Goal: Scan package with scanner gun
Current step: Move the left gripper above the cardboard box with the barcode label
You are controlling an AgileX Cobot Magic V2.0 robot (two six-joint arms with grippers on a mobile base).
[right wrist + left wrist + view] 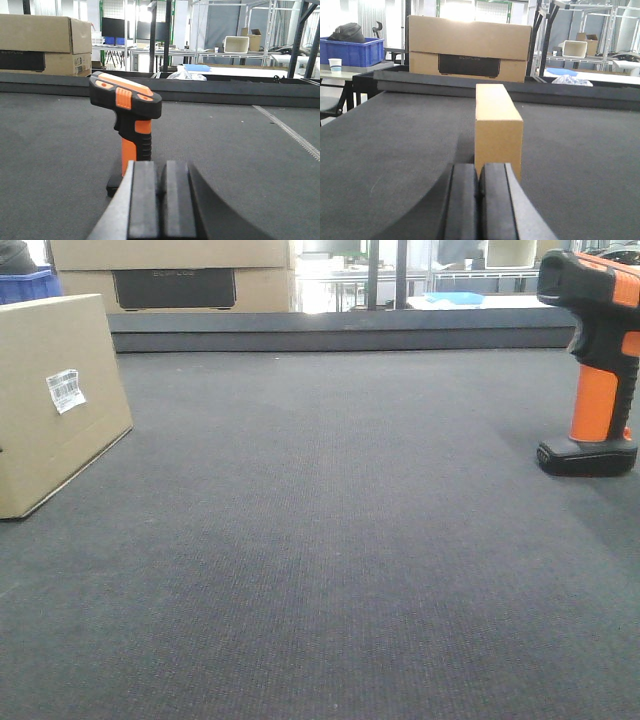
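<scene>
Package [50,405], a flat brown cardboard box with 1 white barcode sticker [65,390], stands on edge at the left of the dark grey mat [320,570]; the orange-and-black scanner gun [598,360] stands upright at right. Left gripper [479,172] and right gripper [161,170] have fingers together, empty.

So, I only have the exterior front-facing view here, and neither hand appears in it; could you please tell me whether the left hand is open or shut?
Observer: The left hand is shut and holds nothing.
Operator: Thank you. Where is it pointing?
Observer: Straight at a narrow end of the package, which stands on edge right ahead of it.
Operator: And the right hand, please?
Observer: The right hand is shut too, sitting just behind the upright scanner gun without gripping it.
</scene>
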